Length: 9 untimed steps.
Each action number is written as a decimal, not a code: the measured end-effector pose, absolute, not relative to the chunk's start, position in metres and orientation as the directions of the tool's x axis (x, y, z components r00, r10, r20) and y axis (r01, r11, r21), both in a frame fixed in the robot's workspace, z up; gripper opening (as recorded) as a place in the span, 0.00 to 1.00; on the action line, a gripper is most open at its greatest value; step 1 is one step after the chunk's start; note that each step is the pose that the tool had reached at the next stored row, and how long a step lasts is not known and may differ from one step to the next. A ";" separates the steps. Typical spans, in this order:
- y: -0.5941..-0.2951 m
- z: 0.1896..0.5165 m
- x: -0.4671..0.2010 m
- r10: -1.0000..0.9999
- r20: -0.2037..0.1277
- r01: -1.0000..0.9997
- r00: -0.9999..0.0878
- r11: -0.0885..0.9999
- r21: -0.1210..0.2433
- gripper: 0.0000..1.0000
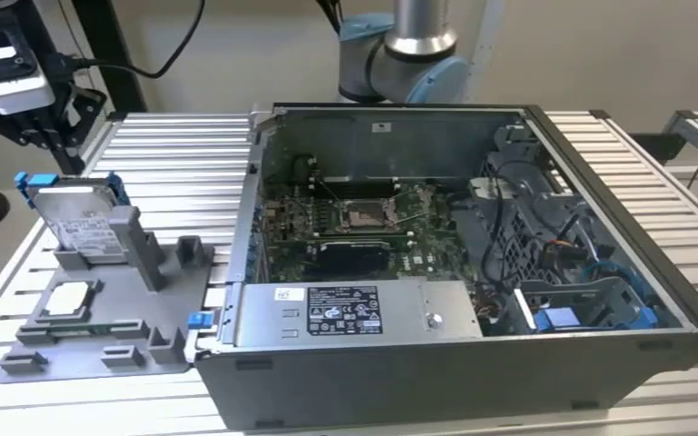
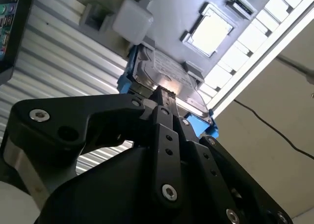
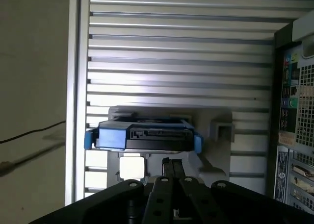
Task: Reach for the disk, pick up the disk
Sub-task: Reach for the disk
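The disk (image 1: 79, 218) stands on edge in a slot of a grey fixture (image 1: 119, 336) at the exterior view's left. It is silver with a white label and a blue frame. My gripper (image 1: 58, 145) hangs above it, up and to the left, not touching it. In the first wrist view the disk's (image 3: 144, 134) dark edge and blue frame lie just beyond my gripper (image 3: 167, 161), whose black fingers are pressed together on nothing. The second wrist view shows the gripper (image 2: 164, 92) shut in front of the disk (image 2: 169, 74).
An open computer case (image 1: 446, 272) takes up the middle of the slatted metal table (image 1: 179, 154). A small square silver chip (image 1: 70, 298) lies flat on the fixture near the disk. The arm's base (image 1: 398, 54) stands behind the case.
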<state>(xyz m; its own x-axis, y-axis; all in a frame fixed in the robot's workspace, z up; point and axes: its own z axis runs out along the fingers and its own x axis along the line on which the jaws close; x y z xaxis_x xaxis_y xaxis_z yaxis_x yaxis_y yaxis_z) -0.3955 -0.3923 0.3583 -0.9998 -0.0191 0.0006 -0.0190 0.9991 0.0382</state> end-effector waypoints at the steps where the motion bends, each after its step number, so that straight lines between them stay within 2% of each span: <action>1: -0.391 0.358 -0.398 -0.019 0.001 -0.019 -1.000 0.999 0.038 0.00; 9: -0.383 0.358 -0.419 -0.019 0.001 -0.019 -1.000 0.999 0.038 0.00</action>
